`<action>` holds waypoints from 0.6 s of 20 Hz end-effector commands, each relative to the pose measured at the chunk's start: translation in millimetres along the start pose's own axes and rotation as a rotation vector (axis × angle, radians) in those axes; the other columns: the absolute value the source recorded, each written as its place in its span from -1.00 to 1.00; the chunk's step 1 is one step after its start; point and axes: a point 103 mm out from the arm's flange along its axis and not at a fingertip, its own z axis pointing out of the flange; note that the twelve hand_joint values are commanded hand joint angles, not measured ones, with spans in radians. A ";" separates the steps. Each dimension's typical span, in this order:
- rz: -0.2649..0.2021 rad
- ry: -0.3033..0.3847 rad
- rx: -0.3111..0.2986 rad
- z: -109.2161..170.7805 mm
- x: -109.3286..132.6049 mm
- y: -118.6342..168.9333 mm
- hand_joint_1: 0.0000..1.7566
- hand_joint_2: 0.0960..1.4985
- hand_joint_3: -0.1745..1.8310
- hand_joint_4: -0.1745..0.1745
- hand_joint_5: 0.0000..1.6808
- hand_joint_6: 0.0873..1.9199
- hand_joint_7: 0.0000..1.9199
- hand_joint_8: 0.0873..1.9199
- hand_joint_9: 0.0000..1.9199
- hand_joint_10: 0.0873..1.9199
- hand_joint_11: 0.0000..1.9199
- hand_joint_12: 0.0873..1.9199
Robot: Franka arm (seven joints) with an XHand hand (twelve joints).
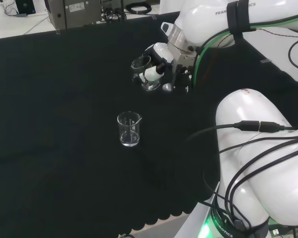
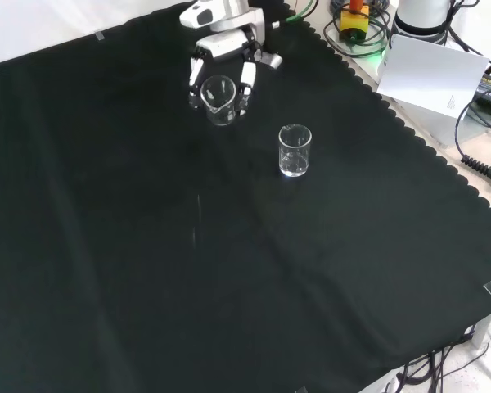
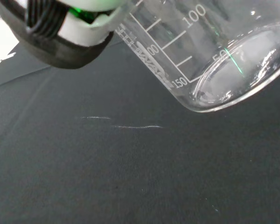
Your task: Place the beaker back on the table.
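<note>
The hand (image 1: 161, 62) grasps a clear glass beaker (image 1: 143, 69), with the fingers (image 2: 247, 78) curled round its wall on both sides. In the head view the beaker is held above the black cloth of the desk (image 1: 49, 124), left of the arm's white links. Its long axis is tilted: the mouth faces up and toward the view's left, the base down and toward the hand. In the wrist view the beaker (image 3: 214, 60) lies close to the camera, its round base clear of the cloth and its printed scale facing the camera.

A second beaker (image 1: 129, 129) stands upright on the cloth, mouth up, well apart from the held one. In the front view it (image 2: 295, 150) stands lower right of the held beaker (image 2: 219, 100). The cloth directly beneath the held beaker is bare.
</note>
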 end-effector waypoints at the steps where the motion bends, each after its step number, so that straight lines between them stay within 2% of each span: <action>1: -0.017 0.062 0.026 28.1 -8.7 30.0 0.63 0.32 -1.00 -0.97 0.51 -0.59 0.38 -0.47 0.66 -1.00 0.39 -0.41; 12: -0.046 0.087 0.095 64.8 -10.2 52.9 0.62 0.32 -1.00 -0.92 0.49 -0.56 0.37 -0.45 0.66 -1.00 0.38 -0.41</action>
